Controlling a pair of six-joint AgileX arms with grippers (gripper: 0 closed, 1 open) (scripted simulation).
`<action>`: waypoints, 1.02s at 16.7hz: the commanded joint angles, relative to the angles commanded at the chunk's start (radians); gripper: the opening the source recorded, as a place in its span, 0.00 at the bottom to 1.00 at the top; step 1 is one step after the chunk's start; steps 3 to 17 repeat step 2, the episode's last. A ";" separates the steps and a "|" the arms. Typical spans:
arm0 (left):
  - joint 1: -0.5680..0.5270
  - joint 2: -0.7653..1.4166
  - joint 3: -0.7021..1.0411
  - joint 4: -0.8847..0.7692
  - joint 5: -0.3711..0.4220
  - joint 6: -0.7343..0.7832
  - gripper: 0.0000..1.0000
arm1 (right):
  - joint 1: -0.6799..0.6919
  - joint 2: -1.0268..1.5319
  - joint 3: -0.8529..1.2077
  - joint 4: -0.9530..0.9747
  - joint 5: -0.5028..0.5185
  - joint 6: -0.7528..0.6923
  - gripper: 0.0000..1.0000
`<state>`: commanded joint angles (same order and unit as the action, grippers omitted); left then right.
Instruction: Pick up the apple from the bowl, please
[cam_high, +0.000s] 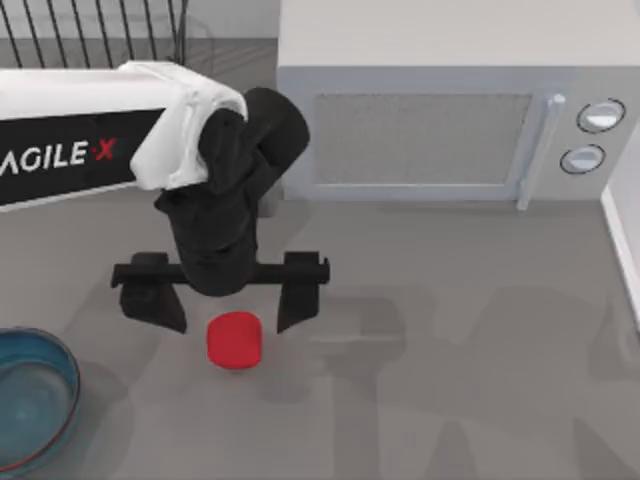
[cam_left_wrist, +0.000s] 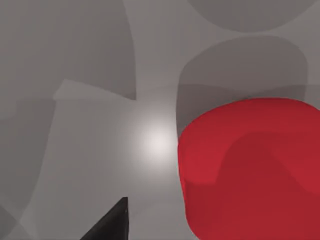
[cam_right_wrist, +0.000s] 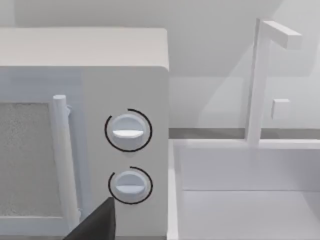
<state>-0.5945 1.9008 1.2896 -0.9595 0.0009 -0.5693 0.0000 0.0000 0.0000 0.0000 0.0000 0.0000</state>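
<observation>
While apple (cam_high: 234, 339) sits on bare table (cam_high: 450, 350), left gripper (cam_high: 228, 308) fingers spread wide above; bowl (cam_high: 66, 372) at left edge.

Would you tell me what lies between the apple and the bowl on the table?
Nothing: in the top view bare grey table separates the apple from the bowl. The left gripper hangs open above the apple.

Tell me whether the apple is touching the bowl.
Apart. The top view shows bare grey table between the apple and the bowl, which sits at the table's left edge.
</observation>
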 joint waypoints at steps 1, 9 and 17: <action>0.000 0.000 0.000 0.000 0.000 0.000 1.00 | 0.000 0.000 0.000 0.000 0.000 0.000 1.00; 0.000 0.000 0.000 0.000 0.000 0.000 1.00 | 0.000 0.000 0.000 0.000 0.000 0.000 1.00; 0.000 0.000 0.000 0.000 0.000 0.000 1.00 | 0.000 0.000 0.000 0.000 0.000 0.000 1.00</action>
